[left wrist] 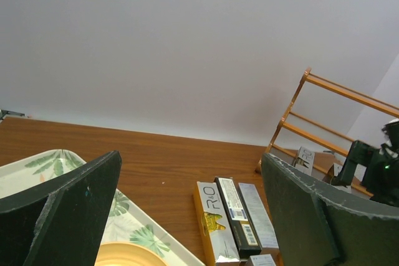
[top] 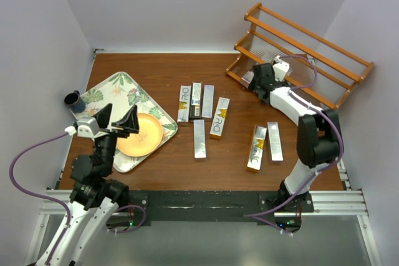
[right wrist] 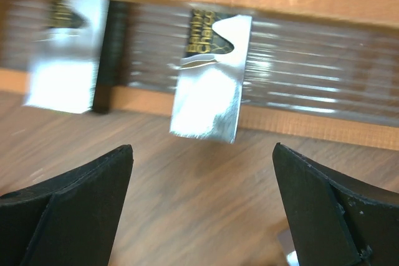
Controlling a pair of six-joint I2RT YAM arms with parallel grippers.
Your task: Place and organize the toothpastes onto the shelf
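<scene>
Several silver toothpastes lie flat on the table: three side by side, one gold-ended, one below them and a pair at the right. The orange-brown shelf stands at the back right. Two toothpastes lean on its lowest tier, their near ends sticking out over the table. My right gripper is open just in front of the nearer one, not touching it. My left gripper hangs open and empty above the tray, aimed at the back wall.
A leaf-patterned tray with an orange plate lies at the left. A dark blue cup stands by the left wall. Walls close in the table on three sides. The shelf's upper rails hold nothing that I can see.
</scene>
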